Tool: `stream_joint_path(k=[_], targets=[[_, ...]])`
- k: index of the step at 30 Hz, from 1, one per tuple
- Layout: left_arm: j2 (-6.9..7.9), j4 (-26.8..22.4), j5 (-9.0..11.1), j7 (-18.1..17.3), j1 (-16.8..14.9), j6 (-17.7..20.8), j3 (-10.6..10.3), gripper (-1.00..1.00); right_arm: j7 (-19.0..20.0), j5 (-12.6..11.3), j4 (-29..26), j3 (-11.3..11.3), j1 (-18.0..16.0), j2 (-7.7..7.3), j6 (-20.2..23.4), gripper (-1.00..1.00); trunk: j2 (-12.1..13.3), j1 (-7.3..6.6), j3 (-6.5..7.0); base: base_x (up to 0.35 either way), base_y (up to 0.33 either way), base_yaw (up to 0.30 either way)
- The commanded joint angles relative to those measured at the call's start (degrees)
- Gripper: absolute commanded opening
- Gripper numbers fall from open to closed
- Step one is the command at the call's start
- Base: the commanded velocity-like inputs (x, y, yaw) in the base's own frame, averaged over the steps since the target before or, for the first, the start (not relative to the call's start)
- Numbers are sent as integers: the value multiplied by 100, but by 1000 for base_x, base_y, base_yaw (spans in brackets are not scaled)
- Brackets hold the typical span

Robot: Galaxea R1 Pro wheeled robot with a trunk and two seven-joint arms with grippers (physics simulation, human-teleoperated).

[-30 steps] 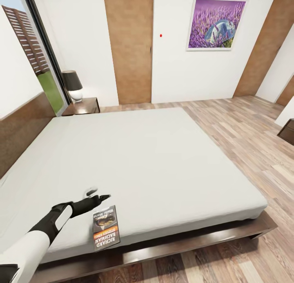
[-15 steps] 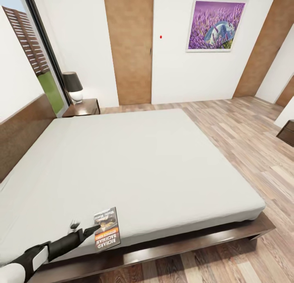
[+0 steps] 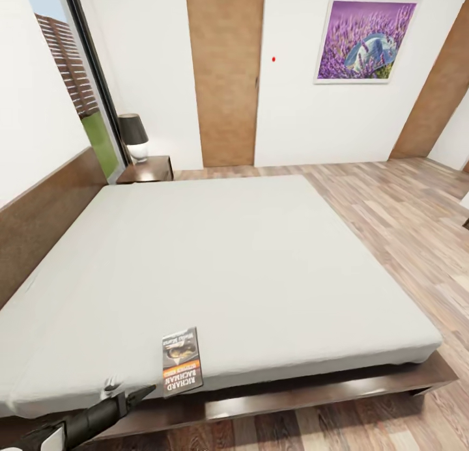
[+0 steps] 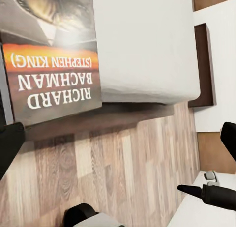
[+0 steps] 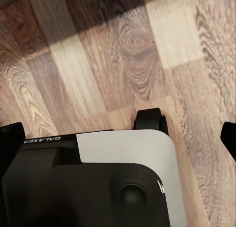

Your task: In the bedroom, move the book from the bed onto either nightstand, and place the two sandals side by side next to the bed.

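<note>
book (image 3: 181,361) flat at the bed (image 3: 260,256) edge — long axis across it, left gripper (image 3: 133,396) jaws apart

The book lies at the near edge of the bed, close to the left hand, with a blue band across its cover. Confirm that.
Not quite: the band on the book is orange, not blue, as the left wrist view shows. It does lie at the bed's near edge, close to the left hand.

lamp (image 3: 134,136) on far bedside table | red dot (image 3: 273,58) on wall
</note>
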Motion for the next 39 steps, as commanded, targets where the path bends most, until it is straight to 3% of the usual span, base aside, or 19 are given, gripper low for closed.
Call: stream_joint_path(k=[1,39], targets=[[1,1,41,-19,0,52,-31,100,35,-61,15,40,-6,0,5,100,-3,0,-5,0,0,286],[-156,11,50,-2,20,48,-32,100,32,-43,37,40,-5,9,12,100,-3,0,-5,0,0,293]])
